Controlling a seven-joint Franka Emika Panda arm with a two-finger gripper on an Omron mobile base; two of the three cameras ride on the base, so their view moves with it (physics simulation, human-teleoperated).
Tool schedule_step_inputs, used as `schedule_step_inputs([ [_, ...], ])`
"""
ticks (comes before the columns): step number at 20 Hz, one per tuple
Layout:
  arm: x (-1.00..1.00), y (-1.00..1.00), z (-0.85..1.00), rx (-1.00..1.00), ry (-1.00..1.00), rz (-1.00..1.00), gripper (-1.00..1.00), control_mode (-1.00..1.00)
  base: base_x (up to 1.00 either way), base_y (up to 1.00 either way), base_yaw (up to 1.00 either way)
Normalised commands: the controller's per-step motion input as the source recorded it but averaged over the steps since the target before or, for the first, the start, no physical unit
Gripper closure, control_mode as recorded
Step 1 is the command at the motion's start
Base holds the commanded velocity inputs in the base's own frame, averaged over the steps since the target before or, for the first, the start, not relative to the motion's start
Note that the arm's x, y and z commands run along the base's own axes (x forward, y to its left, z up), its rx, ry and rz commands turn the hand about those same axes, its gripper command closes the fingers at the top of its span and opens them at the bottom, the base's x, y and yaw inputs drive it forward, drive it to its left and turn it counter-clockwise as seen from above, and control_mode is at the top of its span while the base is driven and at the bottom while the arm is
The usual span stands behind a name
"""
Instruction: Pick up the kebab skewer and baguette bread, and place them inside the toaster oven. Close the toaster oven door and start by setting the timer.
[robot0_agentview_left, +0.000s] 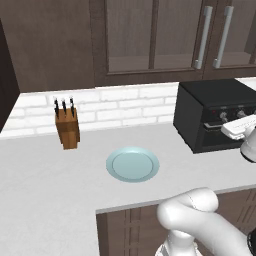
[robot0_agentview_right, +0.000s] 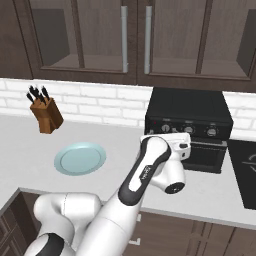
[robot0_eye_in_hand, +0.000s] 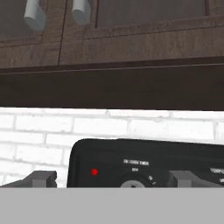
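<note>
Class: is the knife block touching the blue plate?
Apart. The left base view shows bare grey counter between the knife block and the blue plate.

knife block (robot0_agentview_left: 67, 127) left | plate (robot0_agentview_left: 132, 164) mid (counter front) | toaster oven (robot0_agentview_left: 215, 115) right, by wall

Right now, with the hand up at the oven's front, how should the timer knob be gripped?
Pinch the round timer knob across its rim, coming straight at the toaster oven front. It sits under the "timer" label beside the red light, centred between the open fingers.
</note>
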Motion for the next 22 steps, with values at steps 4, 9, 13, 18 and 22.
schedule_step_inputs([
  [4,0.08,0.0,0.0,0.0,0.0,-0.03,-1.0,-1.0,0.0,0.0,0.0],
  [9,0.12,0.0,0.0,0.0,0.0,-0.03,-1.0,-1.0,0.0,0.0,0.0],
  [13,0.22,0.0,0.0,0.0,0.0,-0.03,-1.0,-1.0,0.0,0.0,0.0],
  [18,0.24,0.0,-0.08,0.0,0.0,-0.02,-1.0,-1.0,0.0,0.0,0.0],
  [22,0.08,0.0,-0.14,0.0,0.0,-0.01,-1.0,-1.0,0.0,0.0,0.0],
])
